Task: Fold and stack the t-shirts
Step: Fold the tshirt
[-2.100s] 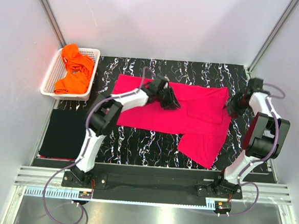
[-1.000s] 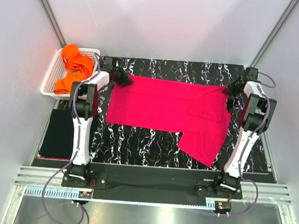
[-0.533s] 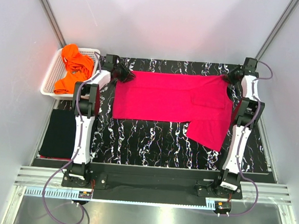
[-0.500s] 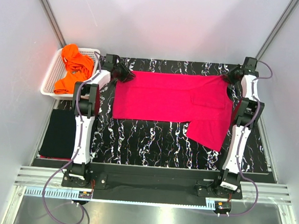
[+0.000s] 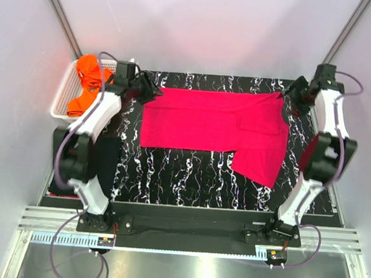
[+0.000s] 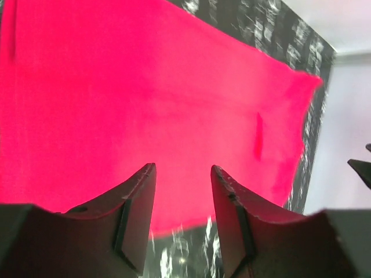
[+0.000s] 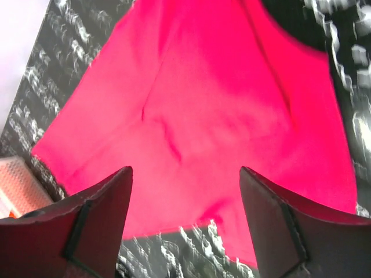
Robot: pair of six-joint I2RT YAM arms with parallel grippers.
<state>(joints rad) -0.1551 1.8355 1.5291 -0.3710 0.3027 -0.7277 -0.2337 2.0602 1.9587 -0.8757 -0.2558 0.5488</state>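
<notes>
Now: left gripper [image 5: 145,89] and right gripper [image 5: 291,99] both spread, empty, by the far corners of the pink t-shirt [image 5: 212,122], which lies flat between them. Next fold probably wants matched, simultaneous pinches to avoid skewing the cloth.

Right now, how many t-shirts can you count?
3: pink shirt spread on the mat, orange shirt bunched in the basket, black shirt folded left of the mat. The basket may hide more.

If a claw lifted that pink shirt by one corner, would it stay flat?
Probably not: the pink t-shirt lies limp with soft creases, so it would likely droop. It looks thin, so probably light.
</notes>
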